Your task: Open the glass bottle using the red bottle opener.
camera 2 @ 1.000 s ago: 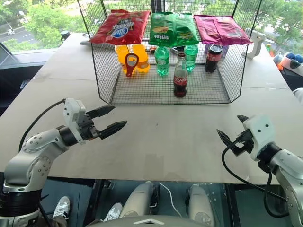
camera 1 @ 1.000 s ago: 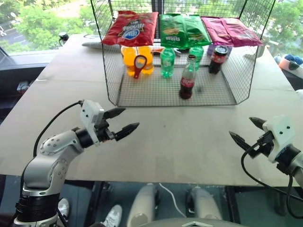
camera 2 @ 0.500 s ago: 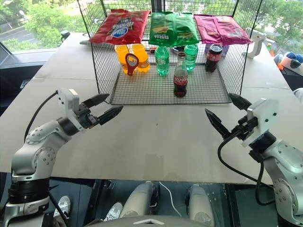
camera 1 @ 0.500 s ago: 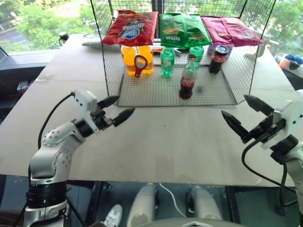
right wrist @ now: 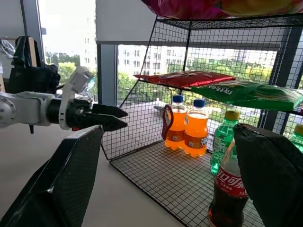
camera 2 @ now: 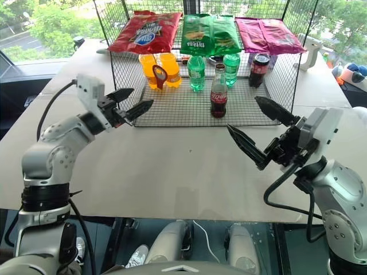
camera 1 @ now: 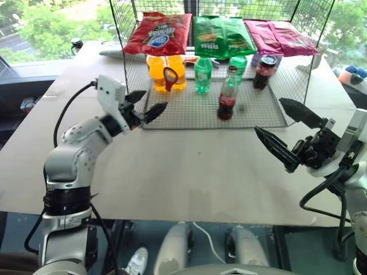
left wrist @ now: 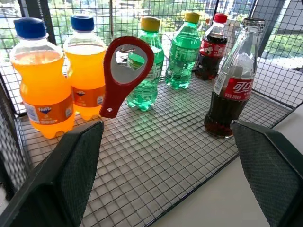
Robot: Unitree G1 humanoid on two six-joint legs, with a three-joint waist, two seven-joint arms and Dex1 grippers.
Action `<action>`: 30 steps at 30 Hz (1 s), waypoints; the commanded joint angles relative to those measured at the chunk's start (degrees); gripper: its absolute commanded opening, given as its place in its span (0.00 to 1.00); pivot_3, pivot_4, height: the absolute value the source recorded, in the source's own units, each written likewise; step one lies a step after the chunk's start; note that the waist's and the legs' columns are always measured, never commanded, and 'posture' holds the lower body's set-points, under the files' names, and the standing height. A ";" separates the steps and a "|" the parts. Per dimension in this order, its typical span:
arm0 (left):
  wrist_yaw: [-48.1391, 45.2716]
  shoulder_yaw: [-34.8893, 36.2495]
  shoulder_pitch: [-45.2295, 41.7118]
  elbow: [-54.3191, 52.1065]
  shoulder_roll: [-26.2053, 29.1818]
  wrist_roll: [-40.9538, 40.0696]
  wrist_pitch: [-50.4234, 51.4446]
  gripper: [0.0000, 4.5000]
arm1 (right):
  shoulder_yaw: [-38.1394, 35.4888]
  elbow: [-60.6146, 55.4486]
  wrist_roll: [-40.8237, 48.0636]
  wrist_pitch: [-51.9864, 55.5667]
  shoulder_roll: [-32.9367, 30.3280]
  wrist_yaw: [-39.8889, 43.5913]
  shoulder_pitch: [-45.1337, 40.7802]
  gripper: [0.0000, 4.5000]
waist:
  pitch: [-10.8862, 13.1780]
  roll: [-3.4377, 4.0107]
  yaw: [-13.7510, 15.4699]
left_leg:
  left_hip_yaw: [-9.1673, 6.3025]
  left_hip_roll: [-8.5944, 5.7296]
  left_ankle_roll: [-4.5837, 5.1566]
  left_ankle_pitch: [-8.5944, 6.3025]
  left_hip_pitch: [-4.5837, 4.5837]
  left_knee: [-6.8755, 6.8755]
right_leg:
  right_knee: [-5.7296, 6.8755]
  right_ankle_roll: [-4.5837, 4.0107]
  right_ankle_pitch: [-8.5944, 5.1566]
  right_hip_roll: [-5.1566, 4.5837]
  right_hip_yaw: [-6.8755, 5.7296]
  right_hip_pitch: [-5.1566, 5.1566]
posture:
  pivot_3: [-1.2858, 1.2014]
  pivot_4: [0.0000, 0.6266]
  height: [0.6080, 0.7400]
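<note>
The glass bottle (camera 1: 227,94), dark cola with a red label, stands upright on the floor of the wire rack (camera 1: 189,117), near its front middle. The red bottle opener (camera 1: 170,79) hangs ring-up in front of two orange soda bottles (camera 1: 158,70) at the rack's back left. My left gripper (camera 1: 156,98) is open at the rack's front left corner, pointing in towards the opener, short of it and empty. My right gripper (camera 1: 268,114) is open and empty over the table at the rack's front right, pointing towards the bottle. The left wrist view has the opener (left wrist: 125,71) and the bottle (left wrist: 232,90) between its fingers.
Two green soda bottles (camera 1: 202,74) and a stubby dark cola bottle with a red cap (camera 1: 264,71) stand at the rack's back. Red, green and pink snack bags (camera 1: 221,34) lie on the rack's middle shelf. Bare tabletop (camera 1: 189,172) stretches in front of the rack to the near edge.
My left gripper has risen and moved forward to the rack's front left corner. My right gripper has risen and swung left, now pointing at the rack. Both stayed open.
</note>
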 commanded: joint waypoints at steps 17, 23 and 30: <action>-1.54 -10.14 -25.77 35.02 -3.13 18.96 -11.91 0.87 | 0.73 -4.75 -4.03 -7.09 0.64 -3.26 6.97 1.00 | -0.02 -0.02 1.11 | 0.09 0.03 0.00 0.02 0.09 0.17 | 0.08 0.19 -0.11 0.03 -0.19 0.23 | 0.52 0.24 1.00; -1.81 -10.37 -27.02 36.98 -5.35 20.88 -13.98 0.87 | 2.12 -5.73 -5.71 -8.00 1.02 -4.55 8.84 1.00 | -0.04 -0.02 1.59 | 0.04 0.04 -0.01 0.02 0.12 0.17 | 0.12 0.16 -0.09 0.00 -0.18 0.24 | 0.52 0.24 1.00; -1.04 -10.84 -29.19 40.12 -8.11 23.53 -15.81 0.87 | 3.31 -5.71 -6.82 -8.81 1.25 -5.11 9.33 1.00 | -0.06 -0.02 2.66 | -0.09 0.04 -0.01 0.01 0.11 0.40 | 0.17 0.19 -0.12 -0.04 -0.37 0.32 | 0.52 0.24 1.00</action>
